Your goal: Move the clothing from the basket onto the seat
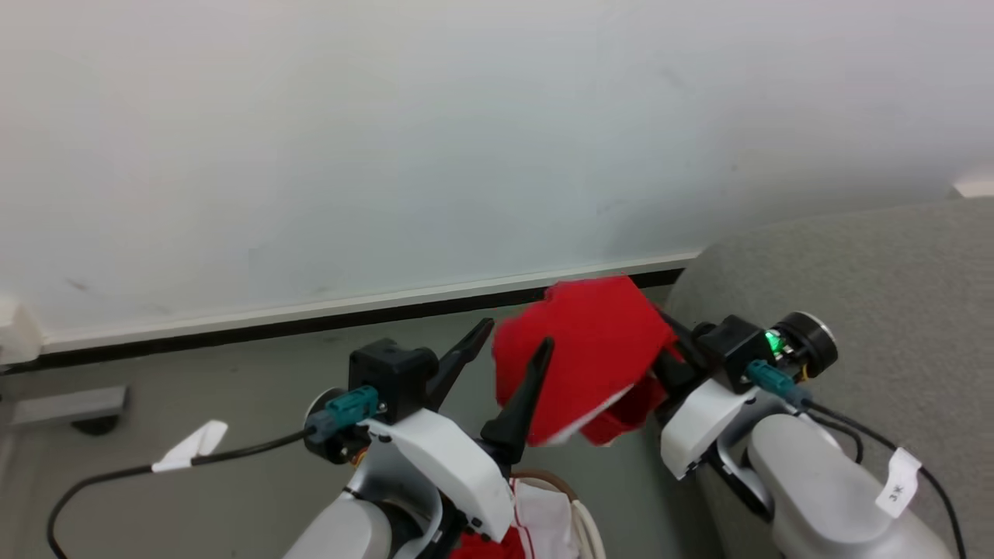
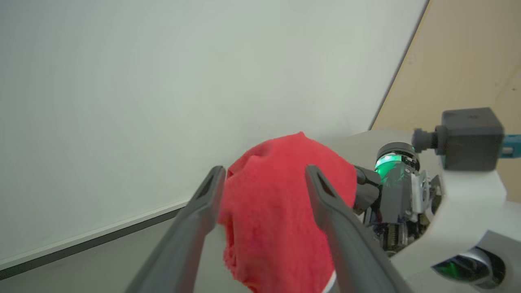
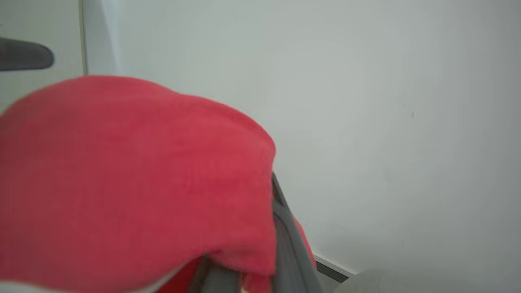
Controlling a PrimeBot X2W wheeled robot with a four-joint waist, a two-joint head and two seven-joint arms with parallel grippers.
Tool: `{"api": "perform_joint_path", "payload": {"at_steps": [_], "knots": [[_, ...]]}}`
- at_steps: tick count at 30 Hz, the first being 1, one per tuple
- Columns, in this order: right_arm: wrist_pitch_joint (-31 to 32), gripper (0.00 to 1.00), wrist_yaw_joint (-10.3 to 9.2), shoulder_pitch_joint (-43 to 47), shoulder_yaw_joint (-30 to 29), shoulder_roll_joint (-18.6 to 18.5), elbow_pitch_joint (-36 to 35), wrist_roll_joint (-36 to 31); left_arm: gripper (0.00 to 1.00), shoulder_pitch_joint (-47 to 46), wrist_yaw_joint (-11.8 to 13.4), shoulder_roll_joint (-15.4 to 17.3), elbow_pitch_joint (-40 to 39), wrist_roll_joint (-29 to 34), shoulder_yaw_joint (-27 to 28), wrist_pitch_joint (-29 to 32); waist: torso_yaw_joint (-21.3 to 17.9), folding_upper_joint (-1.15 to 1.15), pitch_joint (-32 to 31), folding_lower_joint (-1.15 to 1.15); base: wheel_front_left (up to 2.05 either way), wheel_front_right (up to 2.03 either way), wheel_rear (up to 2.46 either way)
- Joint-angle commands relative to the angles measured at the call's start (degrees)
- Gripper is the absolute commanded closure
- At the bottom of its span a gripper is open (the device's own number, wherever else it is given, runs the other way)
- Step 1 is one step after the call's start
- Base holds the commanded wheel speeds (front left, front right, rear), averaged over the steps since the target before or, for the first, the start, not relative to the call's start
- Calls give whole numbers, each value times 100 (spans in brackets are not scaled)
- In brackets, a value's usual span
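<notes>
A bright red garment (image 1: 582,357) with a white edge hangs in the air, draped over my right gripper (image 1: 666,351), which is shut on it. In the right wrist view the red fabric (image 3: 134,175) covers most of the fingers; one dark finger (image 3: 285,232) shows beside it. My left gripper (image 1: 516,335) stands open just left of the cloth, not touching it, and in the left wrist view its two fingers (image 2: 203,211) frame the garment (image 2: 268,215). More red and white clothing (image 1: 536,519) lies in the basket (image 1: 584,519) at the bottom edge. The grey seat (image 1: 854,264) rises at the right.
A pale wall with a white and black skirting board (image 1: 311,314) runs behind. Grey floor (image 1: 233,404) lies to the left, with a dark cable (image 1: 116,473) carrying a white tag. The right forearm (image 1: 815,481) is in the air, over the sofa in the head view.
</notes>
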Motion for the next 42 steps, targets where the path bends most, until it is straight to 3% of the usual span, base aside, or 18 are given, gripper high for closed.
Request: {"api": "perform_joint_path", "payload": {"at_steps": [1, 19, 27, 32, 42], "knots": [[-39, 100, -14, -16, -47, -95, -39, -38, 0, 81, 13, 38, -31, -20, 9, -24, -243, 0, 56, 0, 0, 0, 0], [40, 100, -14, 204, -807, -959, -771, -13, 0, 249, -66, -29, 24, 142, -399, -216, -2204, 0, 385, 0, 0, 0, 0], [218, 100, -14, 600, -1447, -1297, -1342, -77, 0, 1, -228, -86, 110, 168, -636, -135, -2292, 0, 667, 0, 0, 0, 0], [399, 100, -14, 474, -1697, -1380, -1578, -86, 0, -128, -186, -27, 57, 224, -639, -48, -2285, 0, 952, 0, 0, 0, 0], [554, 100, -14, -868, -2693, -1916, -1203, -239, 0, -777, -412, 79, -174, 385, -791, 362, -1523, 0, 2104, 0, 0, 0, 0]]}}
